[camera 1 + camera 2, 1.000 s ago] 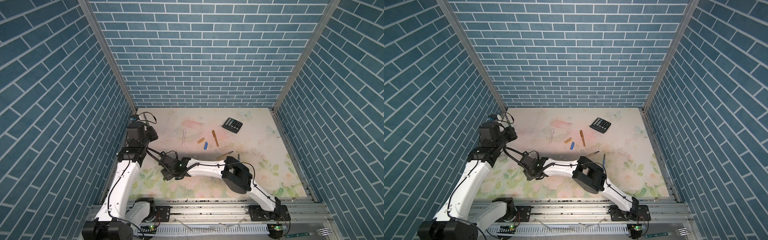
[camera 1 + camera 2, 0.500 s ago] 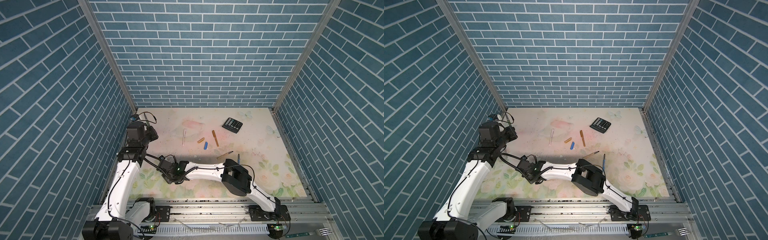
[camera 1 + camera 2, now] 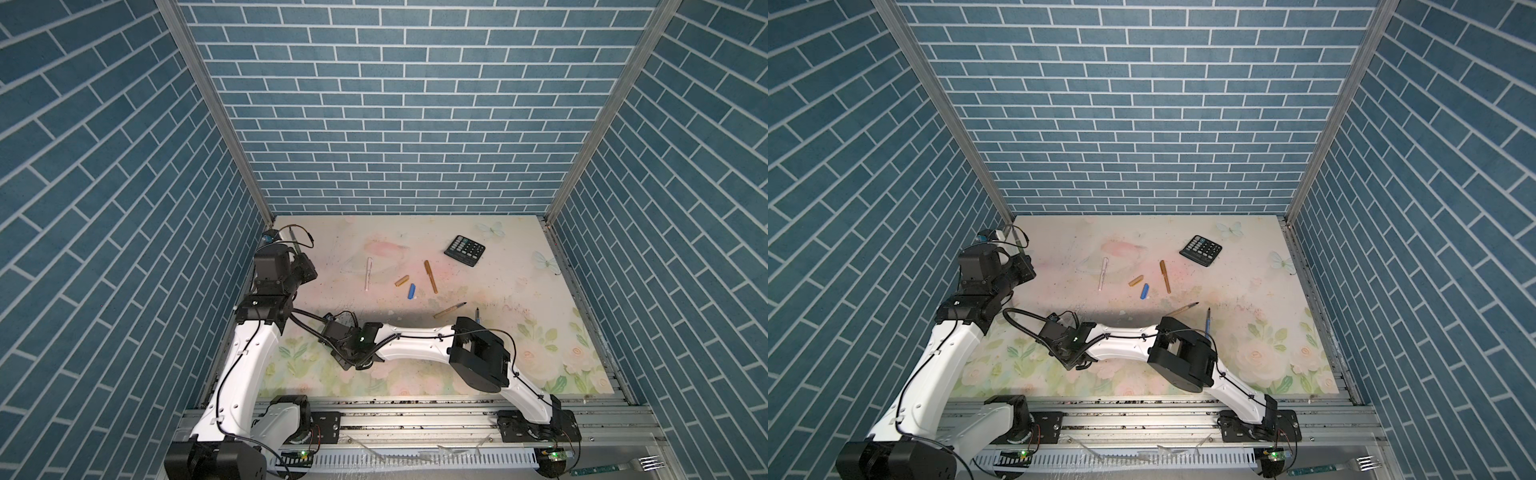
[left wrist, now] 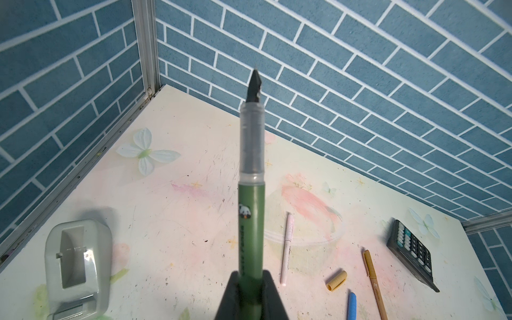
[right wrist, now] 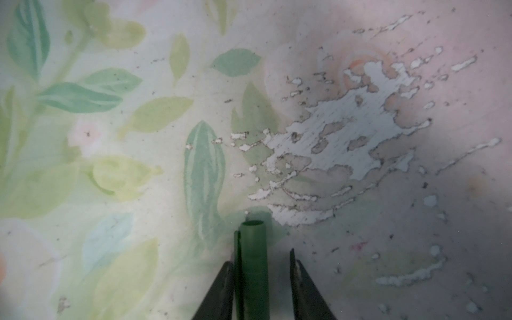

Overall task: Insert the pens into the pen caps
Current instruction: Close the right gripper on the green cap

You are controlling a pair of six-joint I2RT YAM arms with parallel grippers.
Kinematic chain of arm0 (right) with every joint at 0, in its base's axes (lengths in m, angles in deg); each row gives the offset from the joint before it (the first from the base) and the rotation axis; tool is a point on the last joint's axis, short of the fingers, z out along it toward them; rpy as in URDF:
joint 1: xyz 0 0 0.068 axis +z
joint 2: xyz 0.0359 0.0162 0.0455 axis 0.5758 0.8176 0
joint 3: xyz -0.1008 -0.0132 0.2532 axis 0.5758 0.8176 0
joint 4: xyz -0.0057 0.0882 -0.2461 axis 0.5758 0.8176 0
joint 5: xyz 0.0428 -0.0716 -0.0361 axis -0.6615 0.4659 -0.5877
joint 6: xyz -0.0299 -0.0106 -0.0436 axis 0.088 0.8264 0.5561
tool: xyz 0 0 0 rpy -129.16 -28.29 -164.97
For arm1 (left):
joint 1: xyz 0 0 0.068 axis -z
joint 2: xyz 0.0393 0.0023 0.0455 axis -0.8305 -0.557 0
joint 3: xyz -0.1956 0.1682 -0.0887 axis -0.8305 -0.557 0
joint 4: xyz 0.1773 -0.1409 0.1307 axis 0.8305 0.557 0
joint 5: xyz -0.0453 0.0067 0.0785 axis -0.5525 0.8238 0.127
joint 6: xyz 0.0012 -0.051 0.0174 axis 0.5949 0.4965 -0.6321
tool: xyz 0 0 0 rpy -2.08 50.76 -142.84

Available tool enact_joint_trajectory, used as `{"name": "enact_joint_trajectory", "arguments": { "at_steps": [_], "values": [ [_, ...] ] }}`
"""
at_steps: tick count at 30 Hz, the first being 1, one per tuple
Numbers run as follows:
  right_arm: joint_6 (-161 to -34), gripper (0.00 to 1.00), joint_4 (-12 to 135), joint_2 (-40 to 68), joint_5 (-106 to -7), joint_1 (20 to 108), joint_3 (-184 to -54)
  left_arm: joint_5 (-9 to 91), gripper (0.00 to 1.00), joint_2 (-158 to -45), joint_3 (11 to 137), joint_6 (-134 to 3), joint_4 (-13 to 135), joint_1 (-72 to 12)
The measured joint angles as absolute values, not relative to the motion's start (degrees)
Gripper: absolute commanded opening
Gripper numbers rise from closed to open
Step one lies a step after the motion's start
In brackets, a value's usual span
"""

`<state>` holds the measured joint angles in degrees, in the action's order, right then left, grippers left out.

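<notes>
Jaws around one pen (image 4: 250, 221), one cap (image 5: 252, 266)

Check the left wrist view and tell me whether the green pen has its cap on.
No: the green pen, clamped in the left fingers, shows its bare dark tip with no cap over it.

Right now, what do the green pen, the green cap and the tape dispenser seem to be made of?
The green pen: likely plastic; matte barrel, frosted see-through front section. The green cap: likely plastic; smooth thin-walled tube, faint sheen. The tape dispenser: likely moulded plastic; pale grey-green, rounded edges, soft gloss.
</notes>
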<state>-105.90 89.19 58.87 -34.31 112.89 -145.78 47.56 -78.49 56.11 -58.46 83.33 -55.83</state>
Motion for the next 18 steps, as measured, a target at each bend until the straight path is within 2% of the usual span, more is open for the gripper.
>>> {"name": "enact_joint_trajectory", "arguments": {
  "at_steps": [12,18],
  "values": [
    [-106.97,0.27,84.63,52.42,-32.78,112.34,-137.91,46.25,0.00,-78.58,56.09,-58.46,82.37,-55.83],
    [-106.95,0.33,82.97,51.81,-33.74,111.97,-137.78,45.57,0.00,-78.97,56.00,-58.46,81.82,-55.83]
  ]
}}
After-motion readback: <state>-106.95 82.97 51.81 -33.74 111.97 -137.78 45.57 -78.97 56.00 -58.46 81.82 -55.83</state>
